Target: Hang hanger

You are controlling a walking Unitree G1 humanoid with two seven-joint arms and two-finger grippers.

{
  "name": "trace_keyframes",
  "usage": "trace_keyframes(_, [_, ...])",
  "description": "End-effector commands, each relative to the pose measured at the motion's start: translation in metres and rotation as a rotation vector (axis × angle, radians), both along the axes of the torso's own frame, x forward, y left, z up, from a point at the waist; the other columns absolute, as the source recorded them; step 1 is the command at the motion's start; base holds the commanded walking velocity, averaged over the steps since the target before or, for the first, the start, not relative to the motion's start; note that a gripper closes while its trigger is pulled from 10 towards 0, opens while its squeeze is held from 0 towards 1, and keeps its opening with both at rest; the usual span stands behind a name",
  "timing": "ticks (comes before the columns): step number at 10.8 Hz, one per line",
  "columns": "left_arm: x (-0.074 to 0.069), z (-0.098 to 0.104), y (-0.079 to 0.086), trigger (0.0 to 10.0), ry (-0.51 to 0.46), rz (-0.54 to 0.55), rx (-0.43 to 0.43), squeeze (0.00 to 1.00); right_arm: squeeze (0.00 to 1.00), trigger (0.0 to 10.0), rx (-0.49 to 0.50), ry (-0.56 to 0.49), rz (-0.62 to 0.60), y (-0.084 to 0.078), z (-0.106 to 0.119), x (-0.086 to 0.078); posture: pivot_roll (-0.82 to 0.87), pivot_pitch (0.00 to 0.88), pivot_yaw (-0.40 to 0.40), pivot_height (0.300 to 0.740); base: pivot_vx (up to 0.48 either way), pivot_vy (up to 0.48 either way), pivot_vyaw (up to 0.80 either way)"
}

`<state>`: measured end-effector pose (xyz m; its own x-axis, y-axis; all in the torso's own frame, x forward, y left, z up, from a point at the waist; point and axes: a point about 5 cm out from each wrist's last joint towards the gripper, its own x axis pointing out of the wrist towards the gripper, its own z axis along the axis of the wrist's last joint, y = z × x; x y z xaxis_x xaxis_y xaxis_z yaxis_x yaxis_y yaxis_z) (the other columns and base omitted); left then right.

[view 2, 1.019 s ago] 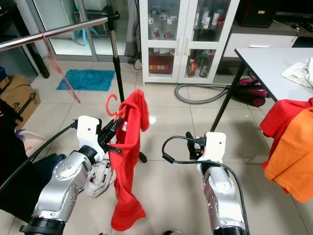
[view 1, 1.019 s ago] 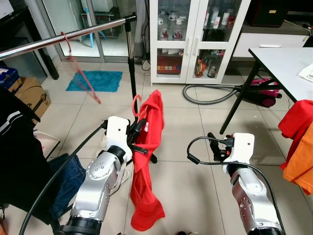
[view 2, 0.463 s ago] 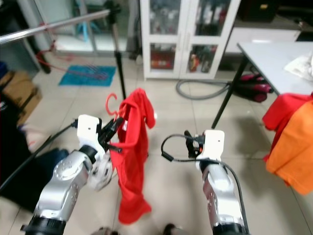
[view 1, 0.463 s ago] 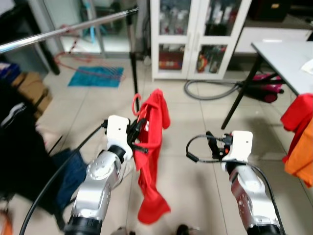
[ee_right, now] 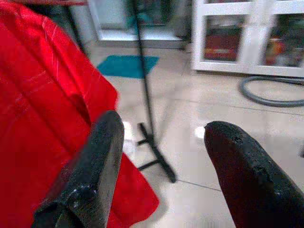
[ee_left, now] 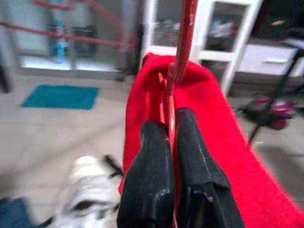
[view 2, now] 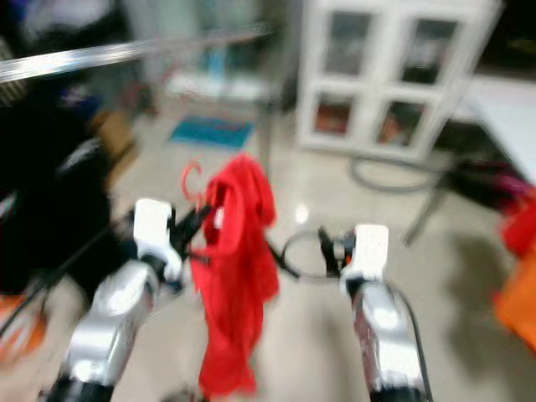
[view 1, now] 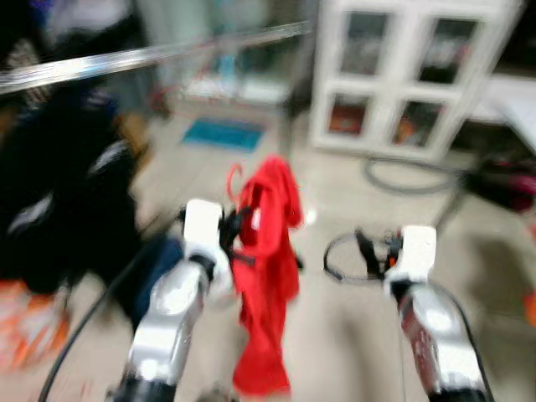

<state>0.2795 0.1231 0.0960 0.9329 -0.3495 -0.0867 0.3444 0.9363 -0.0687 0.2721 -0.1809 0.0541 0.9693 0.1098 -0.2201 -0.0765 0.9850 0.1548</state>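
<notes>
Head views heavily blurred. Left gripper point(ee_left: 164, 137) held up in front of the robot, both black fingers point(ee_left: 149, 156) pinched tight on the thin red plastic hanger point(ee_left: 183, 42), gripping it just below the hook. Hook point(view 1: 232, 177) sticks up above the fingers, clear of the rail. Red cloth shirt point(view 1: 266, 276) draped on the hanger, hanging down in a long fold beside the left arm, lower end near the tiled floor point(view 1: 352, 335). Long silver metal clothes rail point(view 1: 142, 57) runs across the upper left of the scene, well above and apart from the hanger. Dark clothes point(view 1: 59, 193) hang under the rail at the left. Right gripper point(ee_right: 161, 156) raised beside the shirt, fingers spread wide, nothing between them; wrist view looks past them at the red shirt, the rail's black stand leg point(ee_right: 152, 123) and the floor. White glass-door cabinet point(view 1: 402, 75) at the back, grey hose point(ee_right: 270, 92) on the floor before it, teal mat point(view 1: 222, 134) further left.
</notes>
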Motion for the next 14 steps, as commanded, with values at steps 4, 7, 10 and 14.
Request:
trace_keyframes(4, [0.004, -0.012, 0.001, 10.0, 0.052, 0.059, 0.246, 0.0, 0.0, 10.0, 0.048, 0.021, 0.042, -0.002, -0.001, 0.001, -0.04, 0.0, 0.022, 0.74, 0.0, 0.0, 0.56])
trace_keyframes(7, [0.012, -0.008, 0.006, 10.0, 0.039, 0.014, 0.361, 0.0, 0.0, 10.0, -0.021, 0.012, 0.226, 0.012, 0.006, 0.006, -0.04, 0.0, 0.02, 0.74, 0.0, 0.0, 0.31])
trace_keyframes(10, [0.02, 0.004, 0.016, 10.0, 0.01, -0.106, 0.431, 0.0, 0.0, 10.0, -0.115, -0.046, 0.441, 0.01, 0.031, 0.023, -0.03, 0.0, 0.018, 0.74, 0.0, 0.0, 0.0])
trace_keyframes(14, [0.029, 0.018, 0.025, 10.0, -0.01, -0.037, 0.164, 0.0, 0.0, 10.0, -0.02, 0.013, 0.345, 0.012, 0.024, 0.033, -0.02, 0.0, 0.004, 0.74, 0.0, 0.0, 0.0])
